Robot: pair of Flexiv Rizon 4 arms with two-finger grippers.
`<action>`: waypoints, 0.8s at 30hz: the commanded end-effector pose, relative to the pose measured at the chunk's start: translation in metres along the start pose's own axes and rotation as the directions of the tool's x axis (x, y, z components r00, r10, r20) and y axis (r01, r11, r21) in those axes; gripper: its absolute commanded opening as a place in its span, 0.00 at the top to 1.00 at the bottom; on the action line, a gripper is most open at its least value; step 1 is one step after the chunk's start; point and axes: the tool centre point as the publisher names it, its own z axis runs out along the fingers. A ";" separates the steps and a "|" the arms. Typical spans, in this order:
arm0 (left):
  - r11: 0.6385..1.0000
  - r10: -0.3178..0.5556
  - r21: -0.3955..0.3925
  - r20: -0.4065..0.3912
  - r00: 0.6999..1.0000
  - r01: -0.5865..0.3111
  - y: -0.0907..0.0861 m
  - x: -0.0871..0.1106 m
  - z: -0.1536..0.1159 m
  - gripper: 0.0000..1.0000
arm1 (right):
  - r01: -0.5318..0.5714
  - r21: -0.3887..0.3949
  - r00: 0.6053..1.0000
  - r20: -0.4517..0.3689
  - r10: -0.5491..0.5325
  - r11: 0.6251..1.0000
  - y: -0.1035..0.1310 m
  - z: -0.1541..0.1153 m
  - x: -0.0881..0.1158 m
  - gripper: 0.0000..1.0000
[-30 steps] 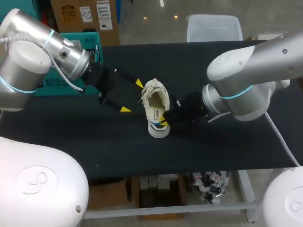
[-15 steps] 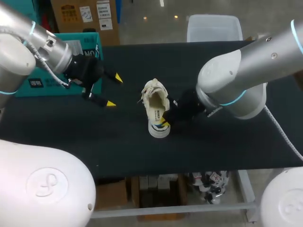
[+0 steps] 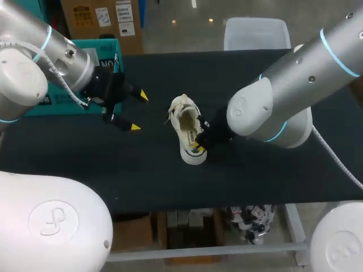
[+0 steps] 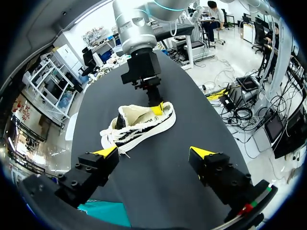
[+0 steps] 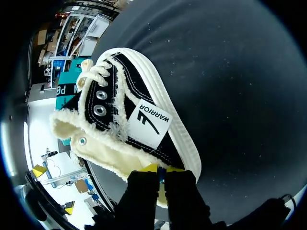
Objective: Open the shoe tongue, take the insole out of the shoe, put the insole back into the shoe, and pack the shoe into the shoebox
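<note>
A white and black canvas shoe (image 3: 187,131) lies mid-table with its cream opening up and its toe pointing away; the cream insole (image 3: 189,128) shows inside it. My right gripper (image 3: 198,147) is shut on the heel end of the insole inside the shoe (image 5: 125,125), its yellow fingertips (image 5: 149,168) pinching the insole, and the shoe leans slightly. My left gripper (image 3: 139,111) hangs open to the left of the shoe, apart from it. In the left wrist view the shoe (image 4: 140,125) lies ahead of my open left gripper (image 4: 153,153), with the right gripper (image 4: 156,106) reaching in at its far side.
A teal box (image 3: 109,45) stands at the table's far left, behind my left arm, and also shows under my left gripper (image 4: 106,215). The black tabletop (image 3: 147,175) stretches bare toward the front edge.
My left gripper has drawn back to the left, away from the shoe, staying open. My right arm has turned while holding the insole's heel end, and the shoe has shifted and tilted slightly.
</note>
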 end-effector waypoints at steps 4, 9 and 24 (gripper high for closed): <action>1.000 0.000 0.002 0.002 1.000 0.000 0.000 0.000 0.000 0.00 | 0.033 -0.078 0.935 0.354 -0.003 0.996 -0.006 0.007 0.009 0.93; 1.000 0.000 0.002 0.002 1.000 0.000 0.000 0.000 0.000 0.00 | 0.059 -0.115 0.934 0.356 -0.014 0.992 -0.012 -0.002 0.017 0.62; 1.000 0.000 0.002 0.002 1.000 0.000 0.000 0.000 0.000 0.00 | 0.102 -0.203 0.939 0.342 -0.028 0.974 -0.018 -0.027 0.032 0.64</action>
